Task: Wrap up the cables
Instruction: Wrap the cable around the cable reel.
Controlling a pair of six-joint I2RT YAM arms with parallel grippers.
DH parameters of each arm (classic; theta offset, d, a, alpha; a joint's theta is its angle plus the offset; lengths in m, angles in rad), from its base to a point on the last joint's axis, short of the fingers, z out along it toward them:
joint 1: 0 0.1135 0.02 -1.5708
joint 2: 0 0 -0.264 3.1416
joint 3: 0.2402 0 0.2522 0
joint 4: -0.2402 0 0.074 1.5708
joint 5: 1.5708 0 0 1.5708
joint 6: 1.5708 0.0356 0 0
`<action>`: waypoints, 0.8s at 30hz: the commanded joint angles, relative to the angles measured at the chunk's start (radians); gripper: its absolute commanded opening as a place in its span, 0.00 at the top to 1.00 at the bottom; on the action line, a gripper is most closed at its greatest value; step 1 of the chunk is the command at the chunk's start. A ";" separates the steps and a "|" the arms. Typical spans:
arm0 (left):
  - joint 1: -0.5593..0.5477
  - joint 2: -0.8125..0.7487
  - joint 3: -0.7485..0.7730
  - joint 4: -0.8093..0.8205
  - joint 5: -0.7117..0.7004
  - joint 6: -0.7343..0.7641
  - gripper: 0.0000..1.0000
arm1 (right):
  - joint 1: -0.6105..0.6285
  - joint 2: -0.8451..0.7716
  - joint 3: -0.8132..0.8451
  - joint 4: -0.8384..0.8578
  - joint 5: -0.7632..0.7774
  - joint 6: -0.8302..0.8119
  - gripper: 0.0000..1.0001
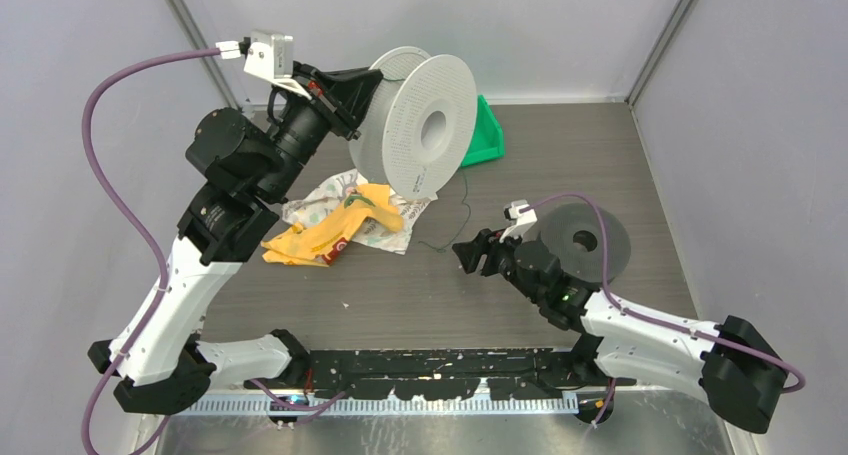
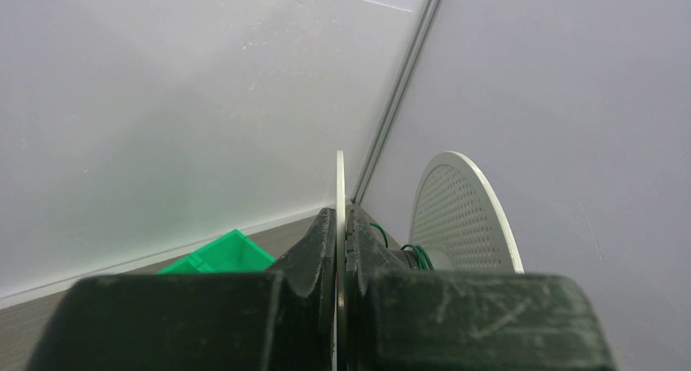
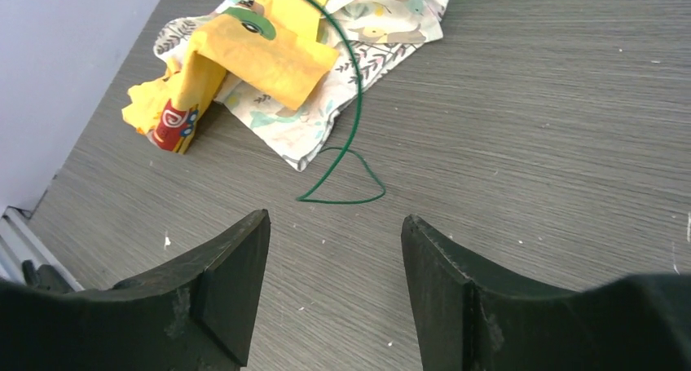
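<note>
My left gripper (image 1: 365,87) is raised at the back and shut on the rim of one flange of a white perforated spool (image 1: 430,125). In the left wrist view the jaws (image 2: 341,218) clamp the thin flange (image 2: 340,175), and a dark green cable (image 2: 420,253) is wound on the hub. The cable's loose end hangs down from the spool (image 1: 467,200) and lies on the table in a small loop (image 3: 346,193). My right gripper (image 1: 470,255) is open and empty, low over the table (image 3: 334,220), a short way in front of that loop. No yellow or reddish-brown cable is in view.
A yellow cloth on a patterned cloth (image 1: 345,220) lies left of the cable (image 3: 261,53). A dark grey spool (image 1: 585,240) lies flat behind my right arm. A green bin (image 1: 485,135) stands at the back wall (image 2: 220,253). Grey walls enclose the table.
</note>
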 commanded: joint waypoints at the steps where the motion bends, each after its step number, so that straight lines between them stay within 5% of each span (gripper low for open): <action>1: 0.004 -0.022 0.012 0.155 -0.003 -0.013 1.00 | -0.002 0.032 0.039 0.051 0.063 -0.009 0.34; 20: 0.004 -0.036 0.005 0.152 -0.004 -0.015 1.00 | -0.003 0.247 0.077 0.293 0.045 0.052 0.37; 24: 0.004 -0.039 0.002 0.151 -0.003 -0.018 1.00 | -0.008 0.288 0.081 0.325 0.077 0.061 0.49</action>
